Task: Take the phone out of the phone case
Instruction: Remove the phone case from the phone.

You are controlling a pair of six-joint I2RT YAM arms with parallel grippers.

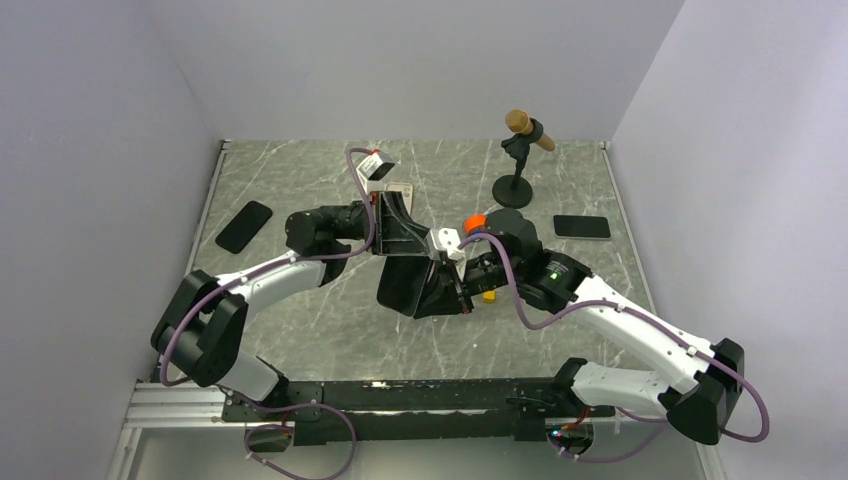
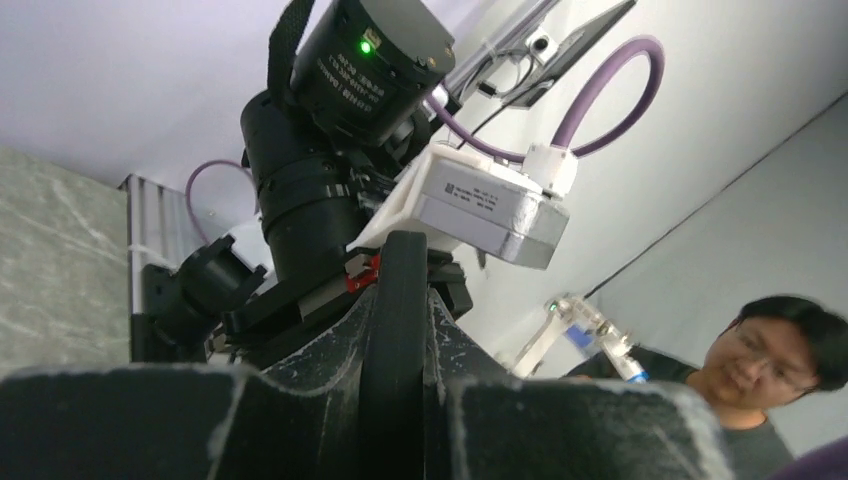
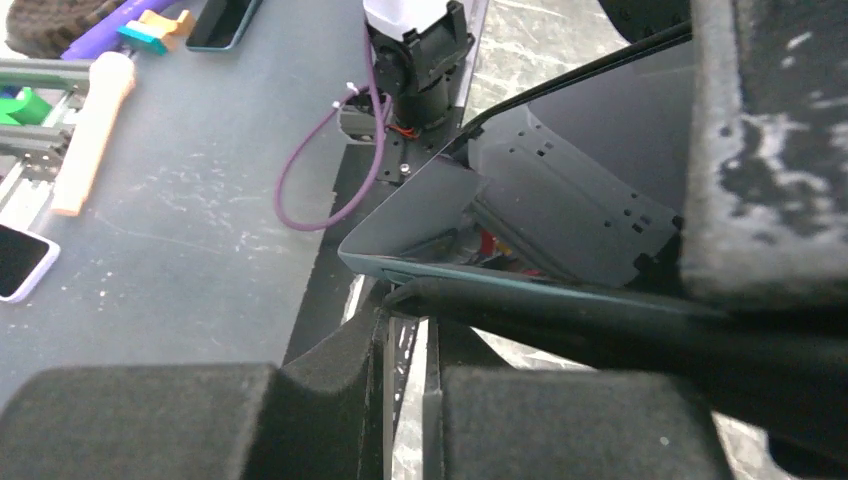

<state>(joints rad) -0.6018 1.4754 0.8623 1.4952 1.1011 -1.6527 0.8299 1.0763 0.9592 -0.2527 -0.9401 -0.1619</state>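
Held the phone case [image 1: 412, 285] and phone [image 3: 590, 190] aloft over the middle of the table [image 1: 300, 330], between both grippers.
Clamped the left gripper [image 2: 395, 415] on the case's thin black edge, seen end-on between its pads [image 2: 180, 425]. Pinched the right gripper [image 3: 408, 410] nearly shut on the case's lower rim, just under a corner of the phone. Showed, in the right wrist view, the phone's glossy grey screen tilted, with the black rim running along beneath it; could not tell whether the phone sat fully in the case or partly out. Found a dark handset [image 1: 244, 226] lying flat on the table well to the left, a second handset [image 1: 581, 226] flat to the right, and a microphone [image 1: 527, 130] on its stand behind, all apart from the grippers.
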